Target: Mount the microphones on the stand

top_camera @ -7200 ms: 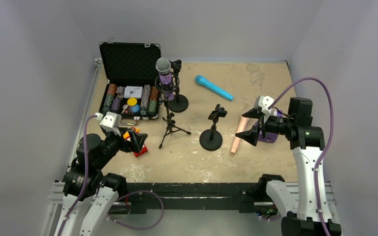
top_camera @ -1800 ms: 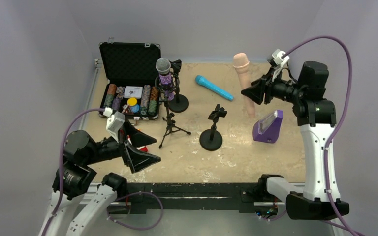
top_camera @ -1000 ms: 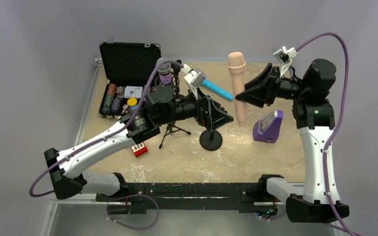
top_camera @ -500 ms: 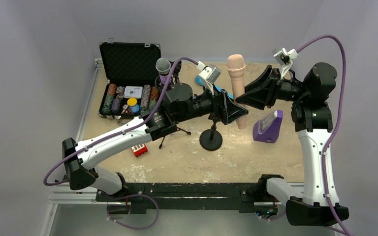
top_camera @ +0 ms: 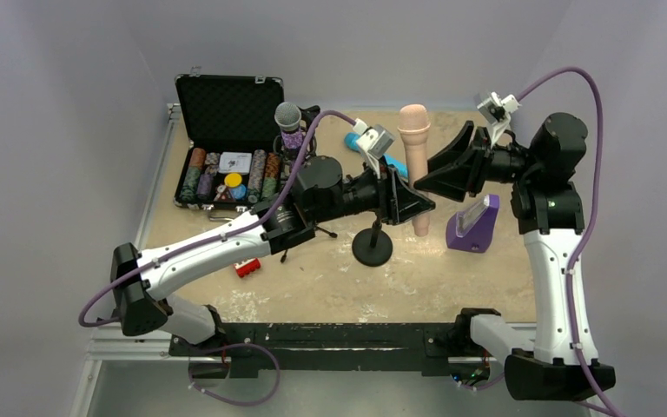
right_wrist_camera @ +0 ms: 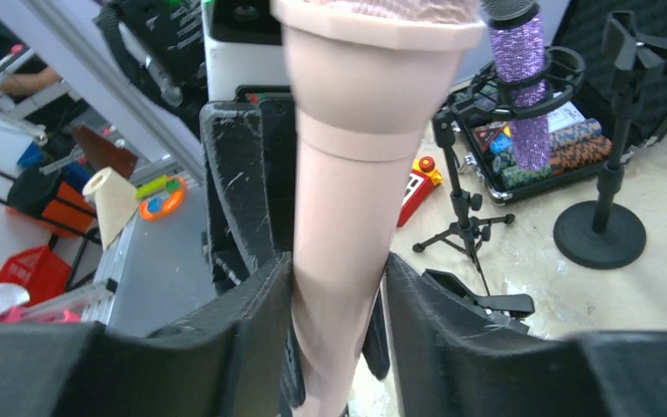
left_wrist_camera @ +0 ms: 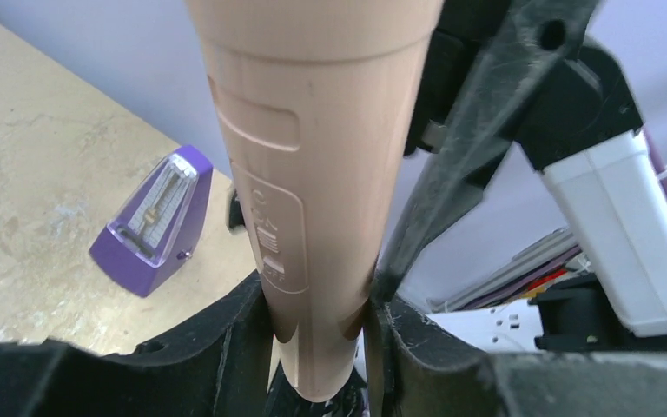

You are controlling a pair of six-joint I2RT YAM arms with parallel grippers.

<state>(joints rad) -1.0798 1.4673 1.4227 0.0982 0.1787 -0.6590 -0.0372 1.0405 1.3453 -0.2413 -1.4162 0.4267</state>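
Note:
The pink microphone (top_camera: 416,165) hangs upright in the air over the middle of the table, head up. My left gripper (top_camera: 421,208) is shut on its lower end (left_wrist_camera: 313,174), with both jaws pressed on the shaft. My right gripper (top_camera: 423,181) brackets the shaft (right_wrist_camera: 347,217) from the other side, a thin gap showing at one jaw. The glittery purple microphone (top_camera: 291,130) sits in the tripod stand (right_wrist_camera: 465,217). A round-base stand (top_camera: 373,248) with an empty clip is just below the left gripper. The blue microphone (top_camera: 352,139) lies behind, mostly hidden by the left arm.
A purple metronome (top_camera: 473,224) stands right of the pink microphone, under the right arm. An open black case of poker chips (top_camera: 230,130) fills the back left. A small red toy (top_camera: 245,266) lies near the front left.
My left arm swung from the front left across to the pink microphone, and its jaws closed on the lower end. The right gripper lifted the microphone and its jaws eased apart.

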